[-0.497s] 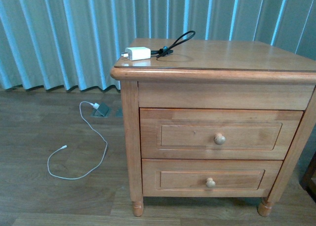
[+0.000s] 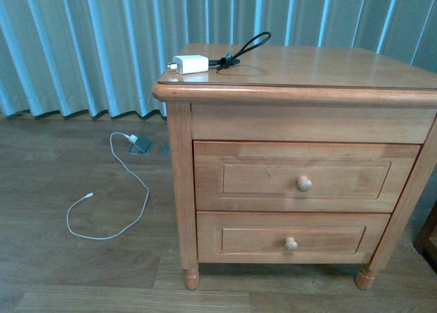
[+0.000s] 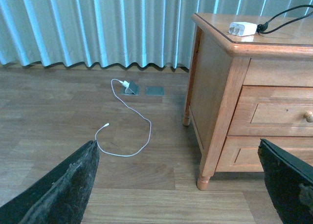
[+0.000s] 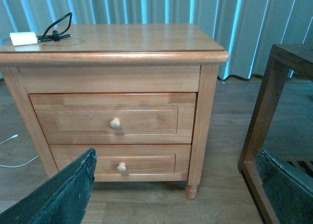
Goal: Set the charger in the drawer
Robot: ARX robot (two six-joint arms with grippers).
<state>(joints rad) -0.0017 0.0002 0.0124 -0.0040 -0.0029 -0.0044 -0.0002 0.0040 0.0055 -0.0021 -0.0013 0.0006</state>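
Only small parts of the robot can be seen. The left gripper (image 3: pixel 177 150) has two fingers (image 3: pixel 63 185). They are black, broad and flat, and each one gets thinner toward a blunt tip. Their faces look rough, with grey dusty patches and small scuffs, like worn rubber. The right gripper (image 4: pixel 176 153) has two fingers (image 4: pixel 63 194) of the same shape. These look dark with a slight green-grey shade, and their faces are rough and a bit scratched too.
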